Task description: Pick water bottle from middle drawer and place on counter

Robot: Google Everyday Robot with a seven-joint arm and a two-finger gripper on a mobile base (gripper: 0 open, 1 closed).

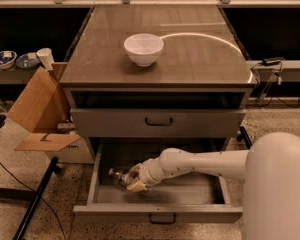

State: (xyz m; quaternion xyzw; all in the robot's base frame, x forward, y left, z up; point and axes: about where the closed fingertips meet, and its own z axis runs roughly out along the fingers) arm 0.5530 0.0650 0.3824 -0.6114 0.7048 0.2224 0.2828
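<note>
Writing: dark print low on the cardboard box (36, 105), too small to read; the bottle's label cannot be read.
End effector (134, 180): inside the open middle drawer (157, 212), over the left part of its tray, right against the water bottle (118, 175); how wide it stands cannot be told.
Water bottle: on its side in the drawer's left half, cap pointing left.
Bench (200, 59): carries a white bowl (143, 48).

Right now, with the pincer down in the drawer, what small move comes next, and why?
Probably finishing the grip, before any lift: the pincer is at the bottle, which lies in the open drawer, and the counter is above.
</note>
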